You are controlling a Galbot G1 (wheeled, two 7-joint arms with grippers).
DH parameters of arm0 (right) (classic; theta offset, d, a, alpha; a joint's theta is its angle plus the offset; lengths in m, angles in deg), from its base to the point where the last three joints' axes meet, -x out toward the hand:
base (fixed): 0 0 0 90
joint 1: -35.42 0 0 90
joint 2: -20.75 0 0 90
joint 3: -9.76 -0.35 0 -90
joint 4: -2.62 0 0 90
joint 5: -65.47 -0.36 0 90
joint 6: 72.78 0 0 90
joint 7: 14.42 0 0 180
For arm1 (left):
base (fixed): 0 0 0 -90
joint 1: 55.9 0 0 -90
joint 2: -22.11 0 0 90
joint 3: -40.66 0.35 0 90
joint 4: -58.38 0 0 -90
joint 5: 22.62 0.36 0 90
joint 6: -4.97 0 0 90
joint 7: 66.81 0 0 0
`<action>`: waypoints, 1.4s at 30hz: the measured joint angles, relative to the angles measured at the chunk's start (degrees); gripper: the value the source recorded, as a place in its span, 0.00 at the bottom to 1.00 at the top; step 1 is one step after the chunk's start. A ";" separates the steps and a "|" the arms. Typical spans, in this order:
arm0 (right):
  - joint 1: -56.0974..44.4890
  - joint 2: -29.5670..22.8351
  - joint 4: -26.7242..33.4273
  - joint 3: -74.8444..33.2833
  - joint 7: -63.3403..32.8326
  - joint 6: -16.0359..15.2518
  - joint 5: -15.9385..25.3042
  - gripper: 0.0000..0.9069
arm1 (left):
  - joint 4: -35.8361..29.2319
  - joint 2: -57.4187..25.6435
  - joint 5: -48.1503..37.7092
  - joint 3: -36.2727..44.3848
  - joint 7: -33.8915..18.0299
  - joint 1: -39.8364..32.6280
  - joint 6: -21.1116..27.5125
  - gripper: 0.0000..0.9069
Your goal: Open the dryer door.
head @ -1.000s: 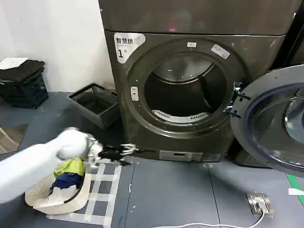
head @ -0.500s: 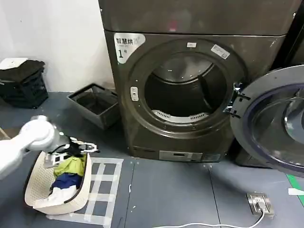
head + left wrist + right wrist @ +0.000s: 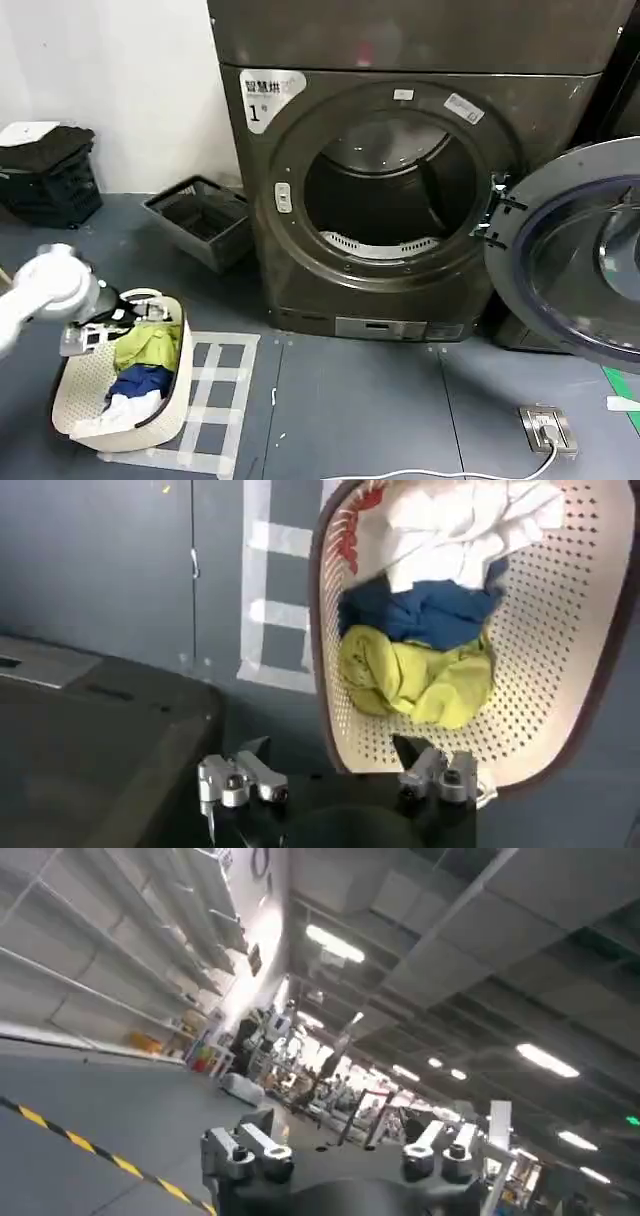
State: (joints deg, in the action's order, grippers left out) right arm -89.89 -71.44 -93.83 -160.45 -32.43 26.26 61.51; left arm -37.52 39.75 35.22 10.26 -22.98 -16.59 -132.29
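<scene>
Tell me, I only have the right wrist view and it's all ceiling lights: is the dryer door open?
Observer: Yes. In the head view the dryer door stands swung wide to the right, leaving the drum opening exposed.
Operator: Where's the left gripper?
Observer: The left gripper hangs open over the laundry basket, which sits on the floor left of the machine.
Operator: What's in that basket?
Observer: Bunched clothes: a yellow-green piece, a blue piece and a white piece.
</scene>
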 joint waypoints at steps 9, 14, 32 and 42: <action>-0.11 0.00 -0.63 0.01 1.74 0.77 -1.14 1.00 | -0.29 -0.82 0.62 -1.21 0.23 1.26 0.03 1.00; -0.33 0.00 -0.38 0.54 1.76 1.34 -1.00 1.00 | -0.49 -1.44 2.81 -2.57 0.04 2.30 0.04 1.00; -0.31 0.00 -0.45 1.87 2.43 3.35 -0.90 1.00 | -1.35 -7.33 9.65 -22.92 -2.21 23.87 0.08 1.00; -0.58 0.00 -1.30 2.33 2.53 3.70 -0.80 1.00 | -1.54 -11.05 -0.94 -32.39 -1.53 38.19 0.09 1.00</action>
State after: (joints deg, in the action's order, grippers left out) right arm -90.47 -71.44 -95.13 -158.12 -29.90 29.96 60.72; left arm -39.06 28.69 34.28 -22.13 -24.51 21.60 -132.20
